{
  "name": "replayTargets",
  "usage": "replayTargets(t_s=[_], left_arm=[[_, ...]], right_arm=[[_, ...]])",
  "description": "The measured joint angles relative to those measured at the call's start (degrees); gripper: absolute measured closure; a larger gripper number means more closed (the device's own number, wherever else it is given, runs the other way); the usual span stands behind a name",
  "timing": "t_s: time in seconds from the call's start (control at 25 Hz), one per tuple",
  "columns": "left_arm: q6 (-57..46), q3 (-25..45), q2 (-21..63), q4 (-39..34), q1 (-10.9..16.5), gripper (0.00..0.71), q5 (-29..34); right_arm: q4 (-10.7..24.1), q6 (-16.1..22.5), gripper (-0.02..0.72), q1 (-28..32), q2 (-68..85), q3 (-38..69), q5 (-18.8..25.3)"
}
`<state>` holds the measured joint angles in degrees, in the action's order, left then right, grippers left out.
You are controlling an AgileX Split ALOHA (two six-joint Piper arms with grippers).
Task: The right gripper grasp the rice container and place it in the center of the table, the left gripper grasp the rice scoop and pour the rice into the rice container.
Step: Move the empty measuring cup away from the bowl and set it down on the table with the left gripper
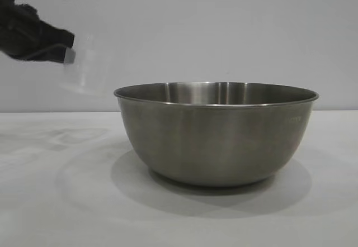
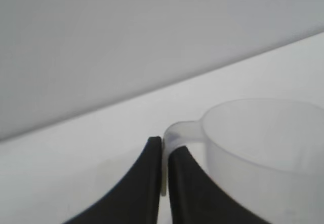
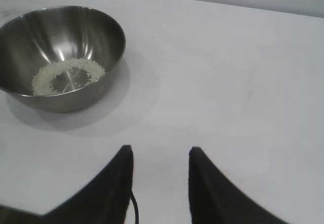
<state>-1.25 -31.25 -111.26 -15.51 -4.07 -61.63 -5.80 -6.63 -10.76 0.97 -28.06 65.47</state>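
Note:
The steel rice container [image 1: 215, 132] stands on the white table [image 1: 50, 202], and the right wrist view shows rice [image 3: 66, 75] in a ring on the rice container's [image 3: 61, 57] bottom. High at the upper left, my left gripper [image 1: 66, 50] is shut on the handle of the translucent rice scoop [image 1: 86, 71], held above and to the left of the bowl. In the left wrist view the left gripper [image 2: 164, 148] pinches the rice scoop's [image 2: 263, 138] handle; no grains show inside the cup. My right gripper [image 3: 159, 153] hovers open over bare table, away from the bowl.
A plain pale wall [image 1: 224, 29] runs behind the table. White table surface [image 3: 228, 82] stretches around the bowl on all sides.

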Motion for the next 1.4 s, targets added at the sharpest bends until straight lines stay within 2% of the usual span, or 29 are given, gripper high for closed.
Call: replayTargets(t_s=[0.12, 0.28, 0.6, 0.76, 0.8, 0.96, 1.08, 1.12, 1.2, 1.4], left_arm=[[0.6, 3.2, 0.0, 0.5, 0.0, 0.71, -2.7], [1.1, 5.5, 0.0, 2.3, 0.0, 0.71, -3.2], [1.1, 6.8, -3.2, 2.2, 0.0, 0.71, -3.5], [1.1, 6.8, -4.3, -0.6, 0.0, 0.71, -3.7], [1.1, 6.8, -4.6, -1.2, 0.0, 0.651, -3.7], [1.1, 8.4, -4.9, -2.1, 0.0, 0.527, -3.9], [1.6, 11.1, -4.9, -2.0, 0.0, 0.542, -3.9], [1.6, 12.0, -4.9, -1.8, 0.0, 0.501, -3.9], [1.8, 13.5, -4.9, -1.1, 0.0, 0.516, -3.9], [-0.6, 16.3, -4.3, 9.0, 0.4, 0.516, -3.9]], right_arm=[[0.0, 0.0, 0.484, 0.0, 0.0, 0.0, 0.0], [0.0, 0.0, 0.484, 0.0, 0.0, 0.0, 0.0], [0.0, 0.0, 0.484, 0.0, 0.0, 0.0, 0.0], [0.0, 0.0, 0.484, 0.0, 0.0, 0.0, 0.0], [0.0, 0.0, 0.484, 0.0, 0.0, 0.0, 0.0], [0.0, 0.0, 0.484, 0.0, 0.0, 0.0, 0.0], [0.0, 0.0, 0.484, 0.0, 0.0, 0.0, 0.0], [0.0, 0.0, 0.484, 0.0, 0.0, 0.0, 0.0], [0.0, 0.0, 0.484, 0.0, 0.0, 0.0, 0.0], [0.0, 0.0, 0.484, 0.0, 0.0, 0.0, 0.0]])
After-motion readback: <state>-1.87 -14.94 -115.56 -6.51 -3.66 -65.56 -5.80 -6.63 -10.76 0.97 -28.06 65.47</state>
